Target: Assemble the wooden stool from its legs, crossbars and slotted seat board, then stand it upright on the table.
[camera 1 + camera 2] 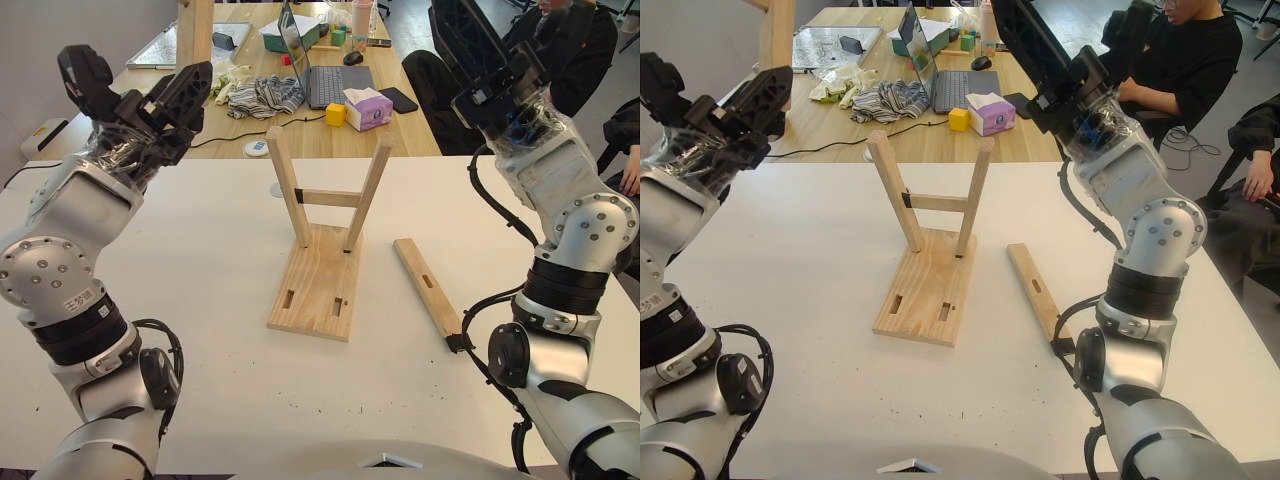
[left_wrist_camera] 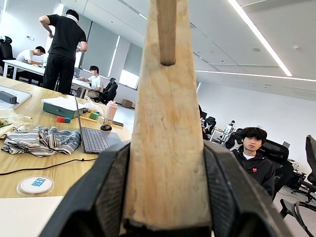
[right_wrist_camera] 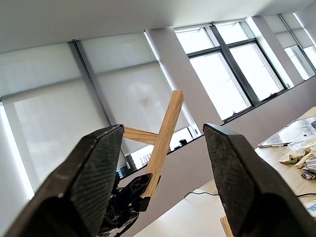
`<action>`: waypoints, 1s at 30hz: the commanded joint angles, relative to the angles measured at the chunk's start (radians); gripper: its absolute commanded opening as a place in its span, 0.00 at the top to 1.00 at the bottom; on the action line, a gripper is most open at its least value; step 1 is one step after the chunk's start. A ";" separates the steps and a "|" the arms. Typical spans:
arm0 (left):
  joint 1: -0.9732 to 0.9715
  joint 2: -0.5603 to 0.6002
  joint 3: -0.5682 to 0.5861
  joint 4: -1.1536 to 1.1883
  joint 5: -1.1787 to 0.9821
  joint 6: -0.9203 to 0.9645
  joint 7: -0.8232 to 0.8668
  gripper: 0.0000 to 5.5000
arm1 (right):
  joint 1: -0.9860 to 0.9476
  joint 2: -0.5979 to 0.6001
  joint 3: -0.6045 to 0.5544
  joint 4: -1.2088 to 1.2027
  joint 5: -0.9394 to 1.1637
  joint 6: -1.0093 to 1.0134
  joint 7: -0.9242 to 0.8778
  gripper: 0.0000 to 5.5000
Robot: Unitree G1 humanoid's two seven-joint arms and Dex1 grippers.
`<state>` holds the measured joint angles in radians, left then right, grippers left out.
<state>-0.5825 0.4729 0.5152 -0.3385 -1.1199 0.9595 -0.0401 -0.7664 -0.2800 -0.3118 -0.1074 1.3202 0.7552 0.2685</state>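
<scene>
The slotted seat board [image 1: 312,290] lies flat at the middle of the white table [image 1: 200,300]. Two legs [image 1: 286,187] [image 1: 369,190] stand up out of it, joined by a crossbar [image 1: 330,198]. A loose leg [image 1: 428,290] with a slot lies on the table to the board's right. My left gripper [image 1: 185,85] is raised at the left, shut on another wooden leg [image 2: 165,148] that points upward with a crossbar [image 2: 167,29] stuck in it. My right gripper [image 3: 163,131] is raised high at the right, open, with nothing between its fingers [image 3: 94,173].
Behind the white table stands a wooden desk [image 1: 400,135] with a laptop [image 1: 325,80], a tissue box [image 1: 367,108], a yellow cube [image 1: 336,114] and striped cloth [image 1: 262,97]. A person sits at the far right. The table's front and left offer free room.
</scene>
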 commanded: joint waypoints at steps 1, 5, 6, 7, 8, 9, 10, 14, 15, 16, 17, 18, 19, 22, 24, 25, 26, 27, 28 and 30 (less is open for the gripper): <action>0.005 0.020 -0.003 -0.013 -0.018 -0.011 0.014 0.63 | -0.009 0.011 0.007 -0.012 0.013 0.011 -0.011 0.46; 0.007 0.012 -0.011 -0.024 -0.028 -0.013 0.028 0.63 | 0.001 0.013 0.027 -0.026 0.003 0.016 -0.031 0.46; 0.008 0.011 -0.014 -0.027 -0.031 -0.013 0.032 0.63 | 0.007 0.015 0.034 -0.032 0.001 0.017 -0.033 0.46; 0.007 0.011 -0.015 -0.028 -0.034 -0.015 0.035 0.63 | 0.010 0.017 0.040 -0.034 0.000 0.018 -0.033 0.46; 0.006 0.008 -0.016 -0.030 -0.039 -0.019 0.038 0.63 | 0.013 0.019 0.044 -0.035 0.004 0.020 -0.034 0.46; 0.004 0.000 -0.017 -0.032 -0.048 -0.022 0.044 0.63 | 0.014 0.021 0.049 -0.034 0.004 0.019 -0.040 0.46; 0.004 -0.008 -0.021 -0.038 -0.056 -0.026 0.048 0.63 | 0.016 0.024 0.053 -0.034 0.010 0.022 -0.041 0.43; 0.009 -0.026 -0.047 -0.050 -0.072 -0.034 0.063 0.63 | 0.023 0.028 0.074 -0.053 0.027 0.037 -0.026 0.33; 0.008 -0.027 -0.050 -0.050 -0.077 -0.039 0.066 0.63 | 0.023 0.028 0.076 -0.054 0.029 0.039 -0.025 0.31; 0.009 -0.028 -0.052 -0.049 -0.083 -0.044 0.069 0.63 | 0.022 0.029 0.077 -0.055 0.032 0.040 -0.024 0.29; 0.010 -0.032 -0.055 -0.050 -0.093 -0.047 0.070 0.63 | 0.022 0.030 0.078 -0.057 0.035 0.039 -0.027 0.25; 0.013 -0.035 -0.058 -0.052 -0.103 -0.050 0.070 0.63 | 0.022 0.032 0.079 -0.057 0.038 0.038 -0.031 0.22; 0.018 -0.044 -0.058 -0.057 -0.124 -0.052 0.074 0.63 | 0.020 0.034 0.079 -0.052 0.040 0.038 -0.032 0.21; 0.046 -0.074 -0.071 -0.074 -0.266 -0.046 0.069 0.63 | 0.008 0.042 0.061 -0.007 0.077 0.057 -0.032 0.17; 0.072 -0.086 -0.091 -0.084 -0.353 -0.045 0.059 0.63 | -0.006 0.028 0.052 0.038 0.137 0.101 -0.005 0.17; 0.084 -0.084 -0.106 -0.087 -0.373 -0.044 0.055 0.63 | -0.011 0.017 0.050 0.054 0.159 0.121 0.011 0.17; 0.094 -0.078 -0.122 -0.090 -0.378 -0.043 0.052 0.63 | -0.017 0.008 0.048 0.067 0.171 0.136 0.021 0.17; 0.105 -0.072 -0.137 -0.091 -0.388 -0.043 0.046 0.63 | -0.023 0.000 0.047 0.079 0.176 0.148 0.027 0.17; 0.115 -0.072 -0.149 -0.095 -0.397 -0.049 0.048 0.63 | -0.031 -0.006 0.049 0.091 0.175 0.159 0.034 0.17; 0.130 -0.081 -0.171 -0.101 -0.432 -0.063 0.052 0.63 | -0.041 -0.010 0.055 0.111 0.176 0.184 0.041 0.17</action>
<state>-0.4628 0.3892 0.3646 -0.4189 -1.5153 0.9119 0.0108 -0.7746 -0.2612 -0.2644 -0.0122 1.4883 0.9095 0.3024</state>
